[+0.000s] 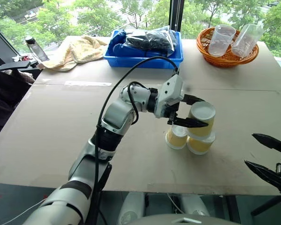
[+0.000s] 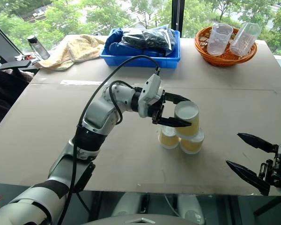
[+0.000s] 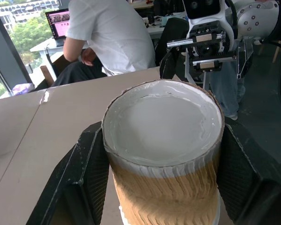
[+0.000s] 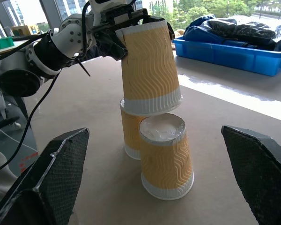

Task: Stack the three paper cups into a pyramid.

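Left gripper [image 1: 193, 111] was clamped on the upper cup [image 1: 202, 119], one black finger on each side of its wall. This cup was upside down, base up, slightly tilted, its rim resting on or just above the two lower cups; contact could not be told for certain. The lower cups, also inverted, stood touching side by side on the worktop [image 1: 51, 136]: left lower cup [image 1: 176, 137] and right lower cup [image 1: 200, 143]. Taken from the worktop's centre, the stack sat toward 4 o'clock.

Right gripper [image 2: 253, 161] hung off at about 4 o'clock from the stack, well apart, fingers spread wide and holding nothing.

Along the far edge: blue bin [image 1: 145, 59] with dark bags at 12 o'clock, wicker basket [image 1: 227, 57] with two clear plastic cups at 1–2 o'clock, yellow cloth [image 1: 79, 50] at 10–11 o'clock.

Left wrist view showed a seated person in a white shirt [image 3: 114, 35] beyond the worktop.
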`<state>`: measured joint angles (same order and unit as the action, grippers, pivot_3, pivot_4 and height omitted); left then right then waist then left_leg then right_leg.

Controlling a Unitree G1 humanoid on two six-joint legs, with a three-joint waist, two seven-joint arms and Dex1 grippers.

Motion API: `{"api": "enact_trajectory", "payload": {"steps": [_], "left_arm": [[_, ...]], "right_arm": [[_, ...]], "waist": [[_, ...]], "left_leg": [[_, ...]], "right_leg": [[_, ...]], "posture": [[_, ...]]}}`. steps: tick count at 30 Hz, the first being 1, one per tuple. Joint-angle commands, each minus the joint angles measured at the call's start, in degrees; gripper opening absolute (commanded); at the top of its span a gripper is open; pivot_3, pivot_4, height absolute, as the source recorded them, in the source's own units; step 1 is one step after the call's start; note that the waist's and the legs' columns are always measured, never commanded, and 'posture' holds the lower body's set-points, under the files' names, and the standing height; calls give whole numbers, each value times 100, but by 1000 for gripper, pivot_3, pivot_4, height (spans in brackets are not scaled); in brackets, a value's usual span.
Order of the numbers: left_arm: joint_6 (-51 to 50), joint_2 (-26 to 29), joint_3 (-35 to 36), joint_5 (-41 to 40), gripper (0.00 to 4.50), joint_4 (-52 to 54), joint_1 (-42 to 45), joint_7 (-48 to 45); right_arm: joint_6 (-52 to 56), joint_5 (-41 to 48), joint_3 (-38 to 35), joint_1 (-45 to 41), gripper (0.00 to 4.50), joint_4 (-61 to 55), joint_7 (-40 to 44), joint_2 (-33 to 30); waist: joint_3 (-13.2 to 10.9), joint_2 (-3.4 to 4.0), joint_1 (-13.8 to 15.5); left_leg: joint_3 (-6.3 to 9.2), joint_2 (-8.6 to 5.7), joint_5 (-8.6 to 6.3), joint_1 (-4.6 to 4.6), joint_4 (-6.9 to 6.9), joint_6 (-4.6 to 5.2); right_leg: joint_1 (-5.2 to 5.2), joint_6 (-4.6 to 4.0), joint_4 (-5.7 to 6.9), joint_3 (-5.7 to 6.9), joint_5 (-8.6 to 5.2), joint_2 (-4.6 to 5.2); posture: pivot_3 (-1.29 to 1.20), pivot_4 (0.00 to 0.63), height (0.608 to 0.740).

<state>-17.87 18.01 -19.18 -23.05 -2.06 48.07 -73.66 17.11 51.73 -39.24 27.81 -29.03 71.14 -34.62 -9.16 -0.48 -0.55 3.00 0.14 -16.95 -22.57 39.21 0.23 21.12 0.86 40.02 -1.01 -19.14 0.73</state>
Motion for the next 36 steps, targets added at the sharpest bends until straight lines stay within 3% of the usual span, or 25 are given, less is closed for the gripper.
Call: {"api": "enact_trajectory", "payload": {"steps": [1, 6, 8, 9, 10, 16, 28, 36], "left_arm": [[88, -4, -32, 42, 2466, 6, 133, -194], [174, -77, -87, 177, 2466, -89, 144, -271], [276, -146, -37, 246, 3513, -181, 146, -161], [317, -200, 15, 256, 3817, -225, 145, -73], [280, -224, 37, 210, 4450, -221, 136, -91], [234, -397, 273, -15, 4450, -87, 103, 19], [-1013, -265, 958, -1330, 4450, 902, -184, 202], [-1113, 844, 1721, -1122, 4450, 985, -968, 633]], "right_arm": [[-168, 98, -94, 43, 4500, -180, -56, 27], [-213, 140, -93, 55, 4500, -176, -70, 1], [-210, 144, -93, 48, 4500, -167, -80, -32], [-201, 159, -93, 41, 4500, -168, -86, -45], [-195, 170, -95, 42, 4500, -164, -79, -56], [-113, 225, -94, 78, 4500, -112, -46, -130], [-91, 214, 5, -48, 4500, -8, -76, -226], [-191, 62, 199, -149, 4500, 198, -32, -171]], "waist": [[0, 0, 9], [0, 0, 20], [0, 0, 20], [0, 0, 21], [0, 0, 22], [0, 0, 22], [1, 1, 23], [3, 6, -19]], "left_leg": [[1, 0, 0, 0, 0, 0], [1, -1, 0, -1, 1, 0], [1, -1, 0, -1, 1, 0], [2, -1, 0, -1, 1, 0], [2, -1, 0, -1, 1, 0], [2, -1, 0, -1, 2, 0], [5, 0, 0, -1, 6, 0], [6, 1, 0, 12, 1, 0]], "right_leg": [[0, 0, 0, 1, 0, 0], [-1, 0, -2, 1, 0, 1], [-1, 0, -1, 1, 0, 1], [-1, 0, -1, 1, 0, 1], [-1, 0, -1, 1, 0, 1], [-2, 0, -1, 1, 0, 1], [-4, 0, -1, 4, 0, 3], [-5, 0, 4, -3, 0, 0]], "posture": [[0, 150, 740], [0, 150, 740], [0, 150, 740], [0, 150, 740], [0, 150, 740], [0, 150, 740], [0, 150, 740], [0, 150, 740]]}}
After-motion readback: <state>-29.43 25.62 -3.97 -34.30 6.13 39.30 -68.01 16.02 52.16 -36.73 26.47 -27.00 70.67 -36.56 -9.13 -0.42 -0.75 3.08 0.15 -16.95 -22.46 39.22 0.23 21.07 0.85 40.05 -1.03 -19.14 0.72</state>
